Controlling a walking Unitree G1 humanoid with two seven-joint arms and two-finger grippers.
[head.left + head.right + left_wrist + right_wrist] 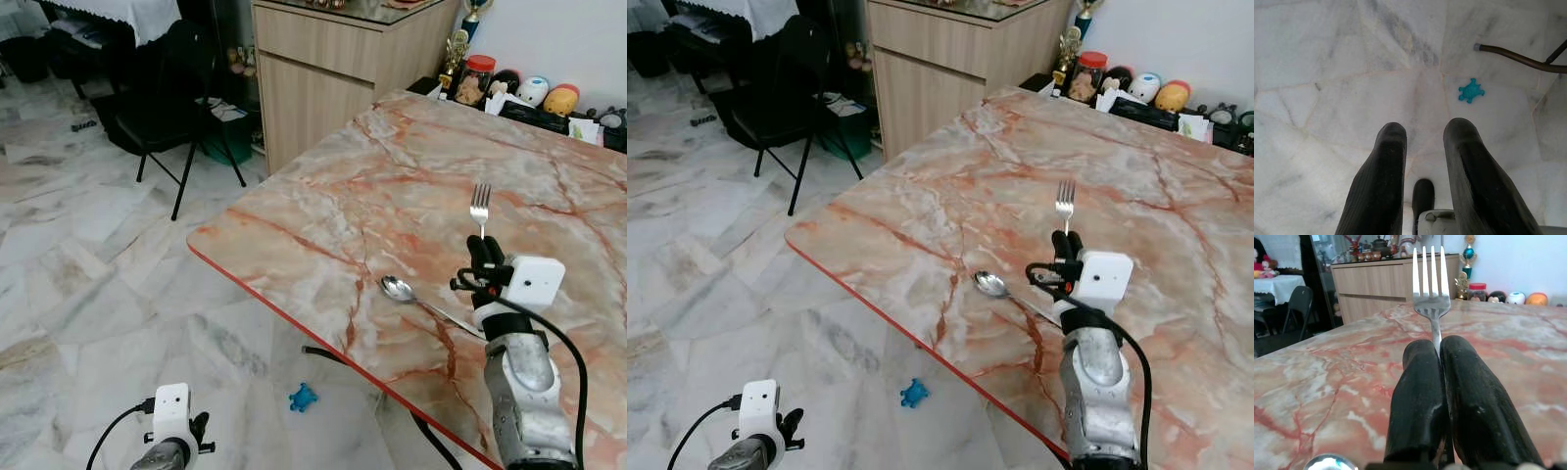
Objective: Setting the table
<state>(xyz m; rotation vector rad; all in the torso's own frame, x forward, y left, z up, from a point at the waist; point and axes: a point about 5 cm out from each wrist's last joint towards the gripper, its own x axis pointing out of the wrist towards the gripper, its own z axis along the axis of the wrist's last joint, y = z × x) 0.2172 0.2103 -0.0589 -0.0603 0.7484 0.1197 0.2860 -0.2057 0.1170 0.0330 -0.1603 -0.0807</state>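
A silver fork (480, 207) is held tines forward over the pink marble table (333, 206). My right gripper (487, 251) is shut on its handle, a little above the tabletop; the fork (1432, 289) pokes out from between the two black fingers (1418, 396). A silver spoon (419, 302) lies on the table just left of that gripper, bowl pointing away from it. My left gripper (1425, 137) hangs low over the floor, its fingers open with nothing between them.
A small blue turtle toy (303, 397) lies on the marble floor under the table edge. A black folding chair (171, 88) and a wooden cabinet (333, 59) stand beyond the table. Jars, toys and a trophy (534, 93) line the table's far edge.
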